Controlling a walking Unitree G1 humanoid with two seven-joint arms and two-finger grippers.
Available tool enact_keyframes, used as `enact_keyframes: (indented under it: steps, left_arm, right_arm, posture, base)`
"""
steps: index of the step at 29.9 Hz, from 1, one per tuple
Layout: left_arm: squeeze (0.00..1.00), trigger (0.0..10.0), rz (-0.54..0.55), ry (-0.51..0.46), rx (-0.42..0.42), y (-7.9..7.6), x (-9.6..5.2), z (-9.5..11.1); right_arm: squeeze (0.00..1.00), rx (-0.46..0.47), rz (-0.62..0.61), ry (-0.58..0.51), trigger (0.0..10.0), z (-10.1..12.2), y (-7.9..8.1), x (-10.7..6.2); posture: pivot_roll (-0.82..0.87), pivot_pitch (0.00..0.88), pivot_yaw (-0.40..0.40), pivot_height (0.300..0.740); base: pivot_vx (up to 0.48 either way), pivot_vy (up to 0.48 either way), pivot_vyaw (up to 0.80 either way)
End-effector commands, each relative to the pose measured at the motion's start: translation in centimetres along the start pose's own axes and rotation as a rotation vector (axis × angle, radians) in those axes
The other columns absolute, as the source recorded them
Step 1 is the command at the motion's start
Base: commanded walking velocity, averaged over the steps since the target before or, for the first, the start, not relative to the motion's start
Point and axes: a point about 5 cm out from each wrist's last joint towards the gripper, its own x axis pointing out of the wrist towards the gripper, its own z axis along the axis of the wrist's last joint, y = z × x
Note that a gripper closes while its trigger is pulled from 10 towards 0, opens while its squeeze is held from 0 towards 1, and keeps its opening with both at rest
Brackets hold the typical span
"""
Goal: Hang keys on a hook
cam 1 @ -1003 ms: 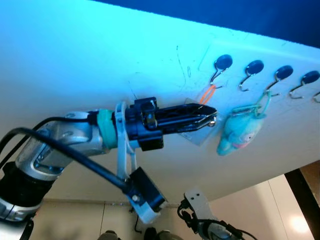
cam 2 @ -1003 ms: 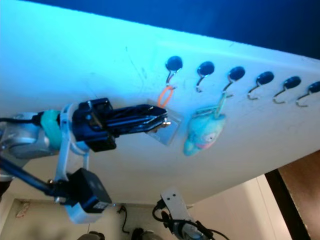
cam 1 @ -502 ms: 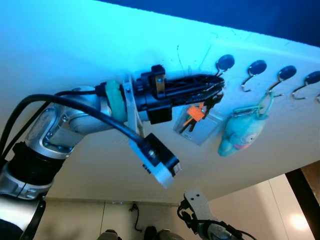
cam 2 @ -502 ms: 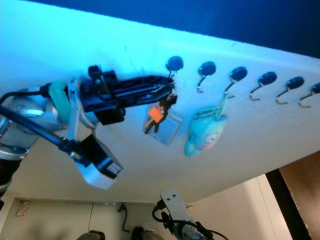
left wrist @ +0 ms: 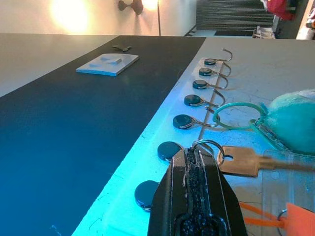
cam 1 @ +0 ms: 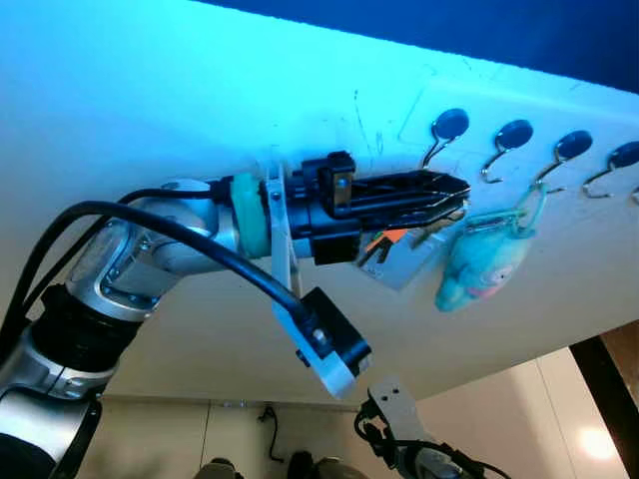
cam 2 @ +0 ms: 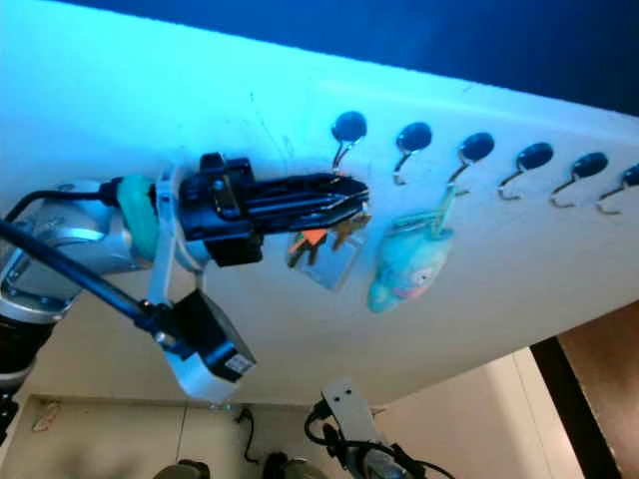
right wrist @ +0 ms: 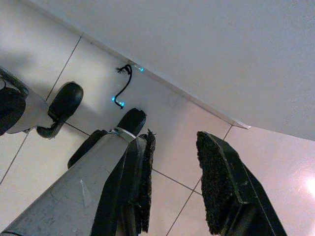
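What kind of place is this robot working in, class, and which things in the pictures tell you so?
Probably a home entryway or hallway: a white wall carries a row of hooks for keys, a plush keychain hangs from one, and the floor below is tiled.

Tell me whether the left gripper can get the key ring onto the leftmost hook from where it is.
Probably yes: the left gripper, shut on the key ring, sits just below the leftmost hook with nothing between them.
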Motion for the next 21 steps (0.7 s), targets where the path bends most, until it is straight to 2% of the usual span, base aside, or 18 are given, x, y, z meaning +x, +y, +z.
enact_keyframes:
  steps: [1,8,21]
  left_arm:
    - [0.00,10.0,0.030,-0.016,0.021,0.5,0.4,0.4]
    - [0.00,10.0,0.043,-0.007,0.041,1.4,1.1,-0.1]
    - [0.00,10.0,0.005,0.051,0.010,1.3,0.9,-1.0]
  right_arm:
    - [0.00,0.020,-0.008,0.040,10.0,-1.2,-0.1,-0.4]
    - [0.00,0.019,-0.007,0.039,10.0,-1.2,0.0,-0.4]
    - [0.00,0.029,-0.010,0.042,10.0,-1.4,0.2,-0.4]
  posture:
    - [0.13,0.136,-0.121,0.740]
    - [0.14,0.131,-0.120,0.740]
    - [0.13,0.129,-0.112,0.740]
  base:
    - [0.000,0.000,0.00]
    - [0.000,0.000,0.00]
    - [0.000,0.000,0.00]
